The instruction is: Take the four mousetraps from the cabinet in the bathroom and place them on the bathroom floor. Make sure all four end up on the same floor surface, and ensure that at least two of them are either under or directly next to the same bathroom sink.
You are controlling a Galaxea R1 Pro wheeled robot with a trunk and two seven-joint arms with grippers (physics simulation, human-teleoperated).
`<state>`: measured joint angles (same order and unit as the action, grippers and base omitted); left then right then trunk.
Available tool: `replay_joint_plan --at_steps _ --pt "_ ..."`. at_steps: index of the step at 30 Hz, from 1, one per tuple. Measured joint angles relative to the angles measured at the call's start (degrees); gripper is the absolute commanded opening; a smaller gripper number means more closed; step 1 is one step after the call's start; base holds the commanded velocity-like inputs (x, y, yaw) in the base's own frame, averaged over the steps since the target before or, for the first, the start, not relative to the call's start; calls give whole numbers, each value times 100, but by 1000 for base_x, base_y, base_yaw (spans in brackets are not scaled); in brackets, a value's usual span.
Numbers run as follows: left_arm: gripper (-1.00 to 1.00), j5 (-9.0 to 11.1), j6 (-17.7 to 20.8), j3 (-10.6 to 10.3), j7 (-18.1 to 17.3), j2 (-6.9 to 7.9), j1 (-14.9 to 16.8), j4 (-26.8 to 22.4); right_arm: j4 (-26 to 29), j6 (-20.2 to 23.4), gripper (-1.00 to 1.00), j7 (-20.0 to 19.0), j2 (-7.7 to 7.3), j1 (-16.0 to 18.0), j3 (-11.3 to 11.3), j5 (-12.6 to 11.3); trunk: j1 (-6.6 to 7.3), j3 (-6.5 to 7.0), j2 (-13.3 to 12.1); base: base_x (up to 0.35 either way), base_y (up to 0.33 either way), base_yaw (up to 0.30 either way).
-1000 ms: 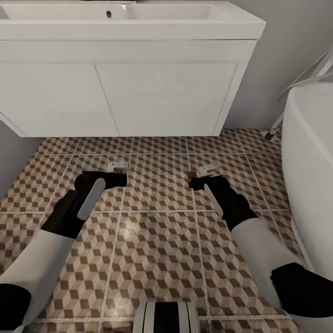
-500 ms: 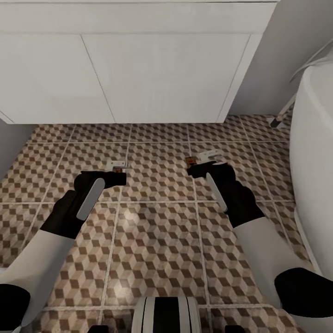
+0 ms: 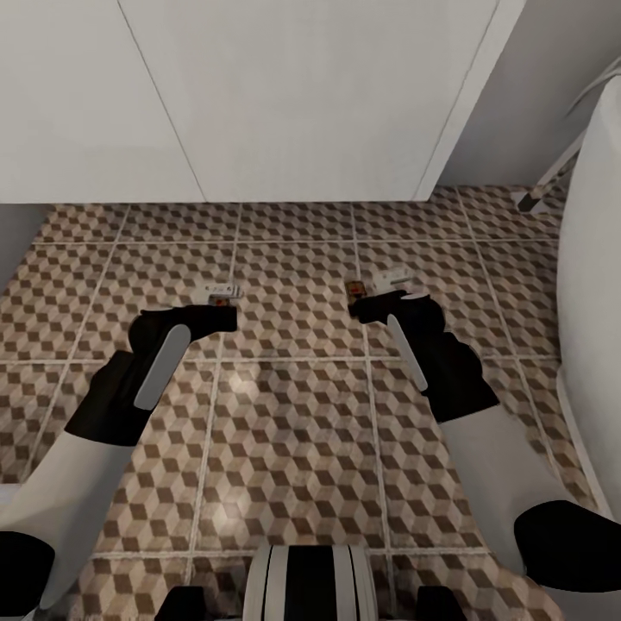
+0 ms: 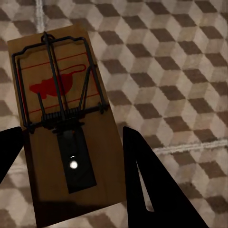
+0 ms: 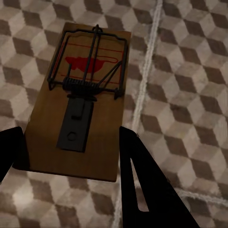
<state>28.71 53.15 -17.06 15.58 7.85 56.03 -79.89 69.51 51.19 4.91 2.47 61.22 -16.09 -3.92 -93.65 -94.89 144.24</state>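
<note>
Each gripper holds one mousetrap low over the bathroom floor (image 3: pixel 293 405), in front of the white vanity (image 3: pixel 302 103); the sink basin above it is out of view. My left gripper (image 3: pixel 222 314) is shut on a tan mousetrap (image 4: pixel 61 118) with dark wire and a red mark, its fingers (image 4: pixel 142 175) pressing the board's long sides. The right gripper (image 3: pixel 360 308) is shut the same way on a second mousetrap (image 5: pixel 83 99). In the head view the traps (image 3: pixel 222 295) (image 3: pixel 355 287) poke out just beyond the fingertips. The cabinet is in view and the other traps are out of view.
The white bathtub (image 3: pixel 595 259) rises close on the right, beside my right arm. A slanted white leg (image 3: pixel 545 183) stands in the far right corner by the grey wall. My own base (image 3: pixel 310 582) shows at the bottom edge.
The whole head view has sunk and moved closer, so the basin has left the top of the picture. Both grippers still hold their traps and sit a little lower toward the tiles.
</note>
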Motion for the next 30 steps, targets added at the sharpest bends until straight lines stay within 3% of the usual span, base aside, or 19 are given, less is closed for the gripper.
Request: replay_joint_plan --at_steps 12,30 --pt "-100 0 7 5 1 0 0 -131 10 1 -100 0 -17 0 -9 0 -31 -373 16 0 0 0" --pt "-100 6 92 30 9 0 0 -704 110 17 -100 0 -17 0 -1 0 -77 -932 40 0 0 0"
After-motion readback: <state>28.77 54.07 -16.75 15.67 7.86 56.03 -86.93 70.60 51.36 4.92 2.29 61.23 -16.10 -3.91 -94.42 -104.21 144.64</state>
